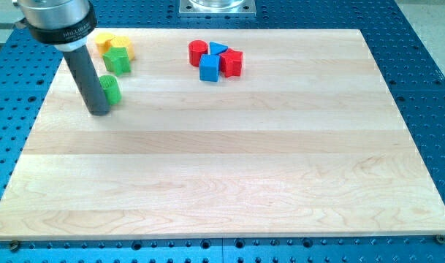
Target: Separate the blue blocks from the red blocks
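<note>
A red cylinder [198, 52], a blue triangular block [218, 50], a blue cube [209, 68] and a red block [231, 63] sit bunched together, touching, near the view's top centre. My tip [99, 111] rests on the board at the view's upper left, far left of that cluster. It stands right beside a green cylinder [110, 88], which the rod partly hides.
A green star-shaped block [118, 59] and two yellow blocks [112, 43] lie near the board's top left corner, just above my tip. The wooden board [229, 168] lies on a blue perforated table [427, 58]. A metal mount [217, 6] sits at the view's top centre.
</note>
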{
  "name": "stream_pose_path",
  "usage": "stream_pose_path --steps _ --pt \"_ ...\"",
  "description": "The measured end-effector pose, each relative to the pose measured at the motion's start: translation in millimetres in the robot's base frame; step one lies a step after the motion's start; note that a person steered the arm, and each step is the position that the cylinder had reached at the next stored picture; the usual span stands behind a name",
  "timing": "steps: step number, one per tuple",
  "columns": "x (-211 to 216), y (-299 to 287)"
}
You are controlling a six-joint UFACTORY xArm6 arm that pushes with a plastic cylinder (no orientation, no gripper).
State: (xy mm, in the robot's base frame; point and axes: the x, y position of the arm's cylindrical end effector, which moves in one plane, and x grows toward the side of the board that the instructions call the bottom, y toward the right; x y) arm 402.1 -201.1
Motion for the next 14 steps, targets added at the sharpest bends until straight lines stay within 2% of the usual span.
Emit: stream_pose_path --steps 2,4,5,6,8,9,10,11,12,14 --pt "3.1 48.1" --pt "3.2 69.6" --pt "4.4 102.5" --pt "0.5 105.9" --pt "-45.4 11.6" --pt "-9.3 18.4" --pt "-28.2 -22.1" --pt "-70.4 -22.1" --pt "-68.4 -17.5" --pt "-35.9 -6.5"
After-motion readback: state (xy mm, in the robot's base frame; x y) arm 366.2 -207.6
